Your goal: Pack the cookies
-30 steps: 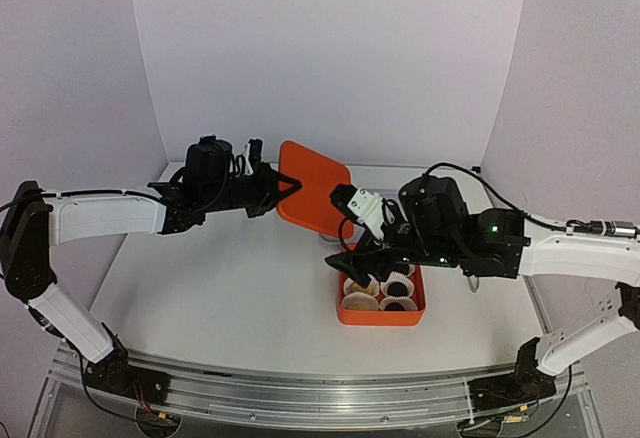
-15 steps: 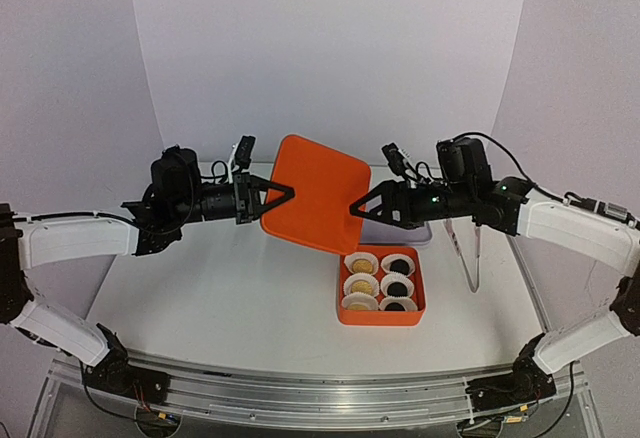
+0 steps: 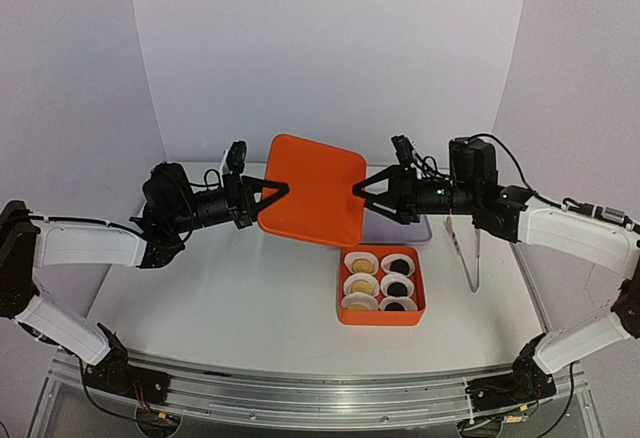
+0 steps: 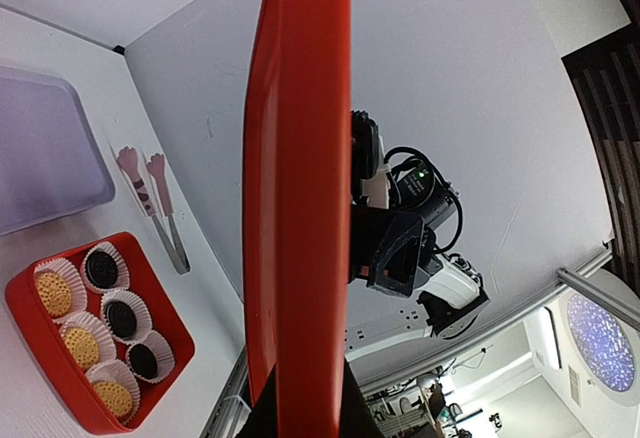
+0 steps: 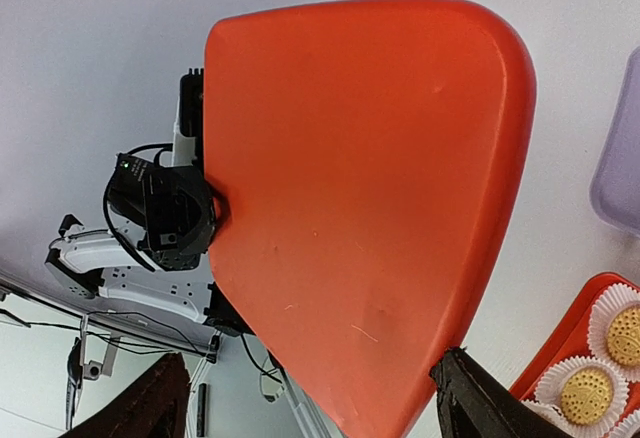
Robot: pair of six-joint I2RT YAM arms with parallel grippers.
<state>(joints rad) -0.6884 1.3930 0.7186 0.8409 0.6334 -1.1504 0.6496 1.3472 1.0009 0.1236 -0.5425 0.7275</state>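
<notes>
Mid-air, past cookies [image 3: 398, 286] — L claw [image 3: 272, 190] grips lid [image 3: 312, 188].

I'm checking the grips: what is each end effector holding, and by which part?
The left end effector pinches the orange lid by its left edge. The right end effector is open astride the opposite edge, gripping nothing.

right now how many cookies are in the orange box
6, all in the orange box: three golden cookies down its left column, three dark cookies down its right. The orange lid held up behind it covers none of them.
</notes>
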